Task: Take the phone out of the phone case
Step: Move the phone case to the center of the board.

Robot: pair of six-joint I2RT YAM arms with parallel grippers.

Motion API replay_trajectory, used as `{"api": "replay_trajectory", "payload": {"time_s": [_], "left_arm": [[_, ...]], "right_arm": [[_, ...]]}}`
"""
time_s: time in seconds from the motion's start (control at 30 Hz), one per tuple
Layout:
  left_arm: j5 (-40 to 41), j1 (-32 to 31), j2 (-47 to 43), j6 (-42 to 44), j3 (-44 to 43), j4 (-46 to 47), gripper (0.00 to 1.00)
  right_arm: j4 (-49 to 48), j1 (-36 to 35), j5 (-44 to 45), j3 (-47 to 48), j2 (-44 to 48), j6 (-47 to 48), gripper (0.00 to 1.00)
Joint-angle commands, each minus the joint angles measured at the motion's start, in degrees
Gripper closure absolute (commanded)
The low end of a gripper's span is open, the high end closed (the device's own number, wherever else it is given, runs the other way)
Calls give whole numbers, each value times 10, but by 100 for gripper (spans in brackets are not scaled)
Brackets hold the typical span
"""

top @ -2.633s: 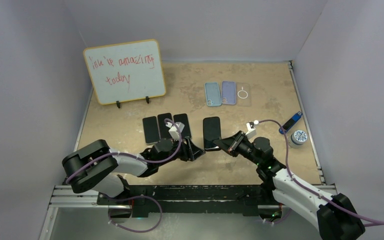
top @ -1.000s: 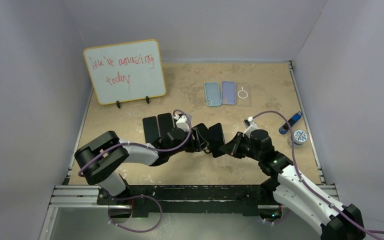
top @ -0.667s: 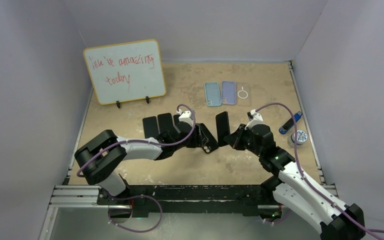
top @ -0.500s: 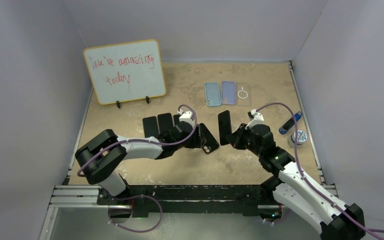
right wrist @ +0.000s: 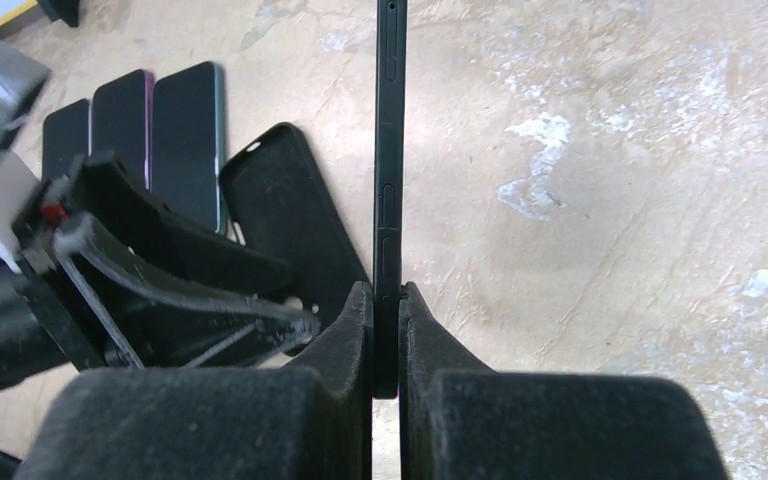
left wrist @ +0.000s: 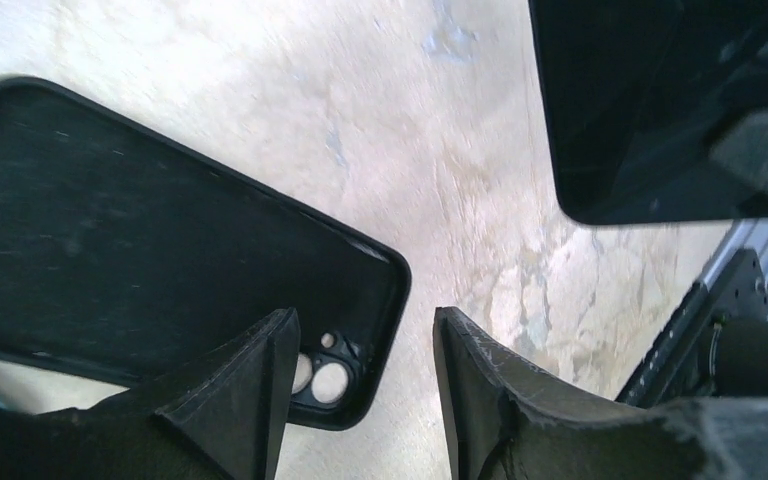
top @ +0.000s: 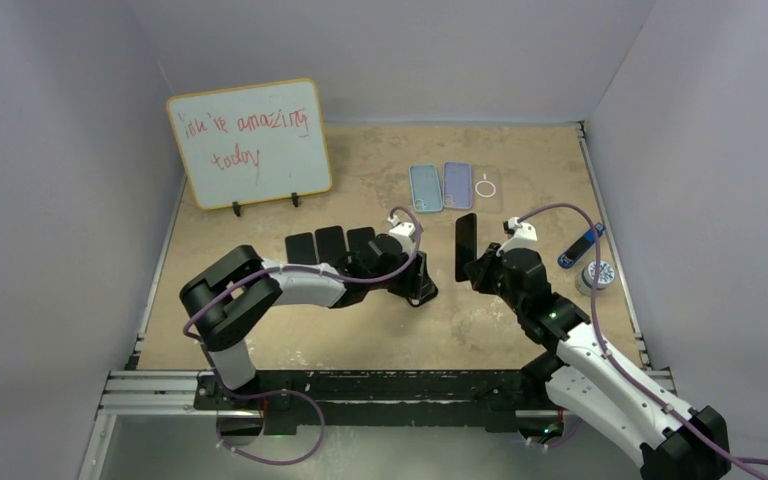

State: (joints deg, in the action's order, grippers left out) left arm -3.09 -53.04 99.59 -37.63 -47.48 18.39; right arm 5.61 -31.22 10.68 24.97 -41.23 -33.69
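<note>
- Top view: soft, even light falls from above; the table (top: 520,170) is bright, and shadows on it are faint and blurry-edged.
- Left wrist view: the table washes out pale towards the top, everything looks slightly smeared, and the near fingers (left wrist: 240,400) are soft.
- Right wrist view: the phone (right wrist: 390,150) edge is crisp; the foam pads (right wrist: 210,420) at the bottom are out of focus.

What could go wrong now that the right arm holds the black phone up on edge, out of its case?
1. The slim black phone is pinched only at one end by the right jaws, on edge above the beige table; it might pivot or slip and drop.
2. The left jaws stand open over the camera-hole corner of the empty black case, close to the phone; a careless move could knock either.
</note>
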Motion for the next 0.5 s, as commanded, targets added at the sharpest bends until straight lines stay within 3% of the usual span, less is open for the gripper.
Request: {"api": "replay_trajectory", "payload": {"time_s": [0.0,0.47], "left_arm": [[-95,-17,21,20,-9,36,46],[-260,-92,58,-17,-8,138,46]], "right_arm": [[-54,-2,51,24,4,22,100],[-83,1,23,24,-16,25,100]]}}
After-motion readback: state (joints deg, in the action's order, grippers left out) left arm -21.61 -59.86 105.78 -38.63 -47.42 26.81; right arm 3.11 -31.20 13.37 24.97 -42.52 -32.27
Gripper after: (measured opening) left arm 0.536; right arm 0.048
